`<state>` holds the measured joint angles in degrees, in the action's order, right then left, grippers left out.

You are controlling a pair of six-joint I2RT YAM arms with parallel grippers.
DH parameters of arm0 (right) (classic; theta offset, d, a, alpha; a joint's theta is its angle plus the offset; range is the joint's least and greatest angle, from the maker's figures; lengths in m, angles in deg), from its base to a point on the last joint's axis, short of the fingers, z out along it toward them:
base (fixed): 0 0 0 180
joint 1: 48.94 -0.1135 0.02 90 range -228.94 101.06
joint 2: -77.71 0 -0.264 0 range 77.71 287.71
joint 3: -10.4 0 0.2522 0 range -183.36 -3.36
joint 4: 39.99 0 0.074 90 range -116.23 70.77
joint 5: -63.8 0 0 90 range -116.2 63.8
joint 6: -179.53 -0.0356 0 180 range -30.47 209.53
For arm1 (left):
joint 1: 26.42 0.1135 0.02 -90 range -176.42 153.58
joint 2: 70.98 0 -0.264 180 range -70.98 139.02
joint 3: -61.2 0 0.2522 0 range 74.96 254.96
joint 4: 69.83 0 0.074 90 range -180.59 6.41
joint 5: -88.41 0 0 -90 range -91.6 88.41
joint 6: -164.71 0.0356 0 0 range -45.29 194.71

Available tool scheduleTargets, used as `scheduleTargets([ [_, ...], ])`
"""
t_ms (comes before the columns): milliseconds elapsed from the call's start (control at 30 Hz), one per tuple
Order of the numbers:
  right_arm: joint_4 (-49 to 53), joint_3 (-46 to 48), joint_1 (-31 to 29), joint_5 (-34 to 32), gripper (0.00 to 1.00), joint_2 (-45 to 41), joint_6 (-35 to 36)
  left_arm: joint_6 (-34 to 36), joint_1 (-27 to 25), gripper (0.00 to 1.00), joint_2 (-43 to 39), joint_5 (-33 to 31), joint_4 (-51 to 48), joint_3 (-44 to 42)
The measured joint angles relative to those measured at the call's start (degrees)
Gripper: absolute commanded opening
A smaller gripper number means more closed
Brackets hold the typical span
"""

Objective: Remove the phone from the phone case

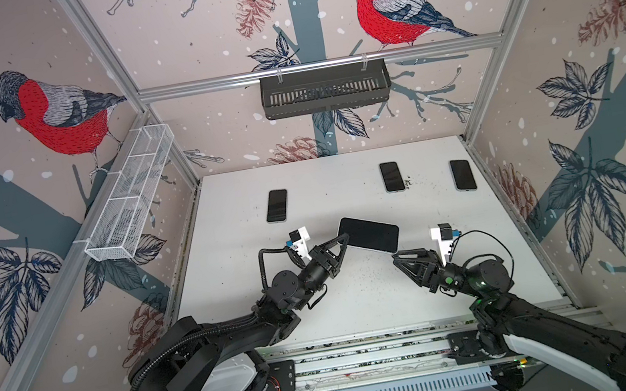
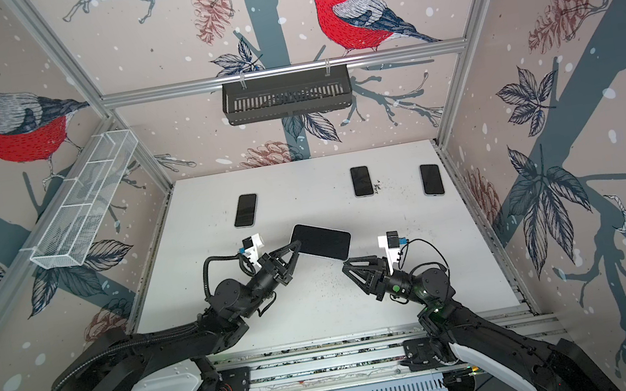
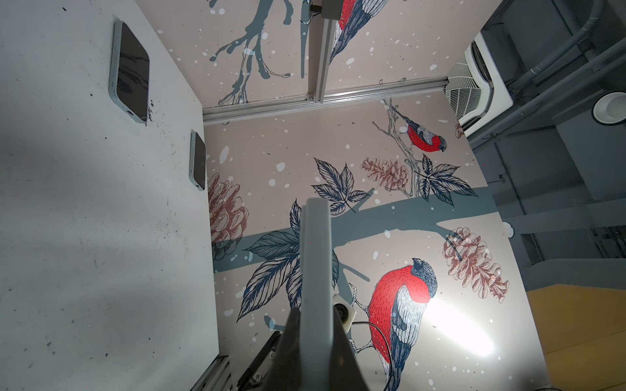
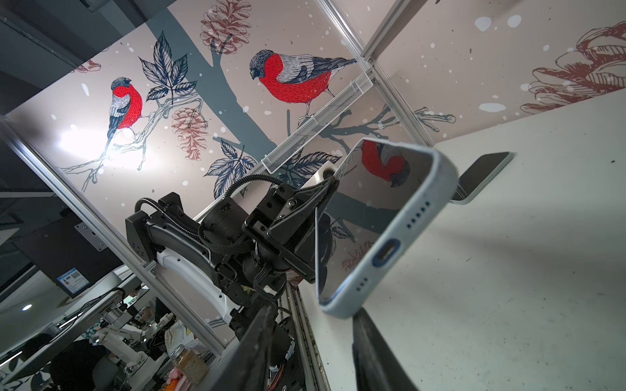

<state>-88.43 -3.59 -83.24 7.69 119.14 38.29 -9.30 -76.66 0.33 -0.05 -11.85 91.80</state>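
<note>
Nearest us, the right gripper (image 1: 396, 256) sits at the near corner of the phone case (image 4: 406, 230). In the right wrist view its fingers (image 4: 257, 345) stand apart with that corner between them. We cannot tell whether either one touches it, so we read the jaws as parted and holding nothing.

Across from it, the left gripper (image 1: 345, 239) is clamped tight on the opposite short end. It holds the case tilted and, as far as we can judge, clear of the table (image 1: 361, 303). The phone (image 1: 369, 234) sits inside, dark screen up, with the pale blue rim around it.

We judge this to be the start of the peel — 1 arm braces while the other goes for a corner. The next move calls for the right fingers to pinch only the soft rim, then draw it back off the corner while the left grip holds firm.

The back of the case is hidden, and so is what exactly the left jaws pinch — rim alone or phone too. Farther back, 3 more lie flat: the far left phone (image 1: 277, 205), far middle phone (image 1: 391, 176) and far right phone (image 1: 463, 175).
</note>
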Motion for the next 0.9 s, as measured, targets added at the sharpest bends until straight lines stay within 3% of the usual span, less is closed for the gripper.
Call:
scheduleTargets([
  [900, -4.22, 0.0, 1.36, 0.83, 0.29, 3.65, -1.64, 0.39, 0.0, 0.0, 0.9, 0.48, 3.04, -1.4],
])
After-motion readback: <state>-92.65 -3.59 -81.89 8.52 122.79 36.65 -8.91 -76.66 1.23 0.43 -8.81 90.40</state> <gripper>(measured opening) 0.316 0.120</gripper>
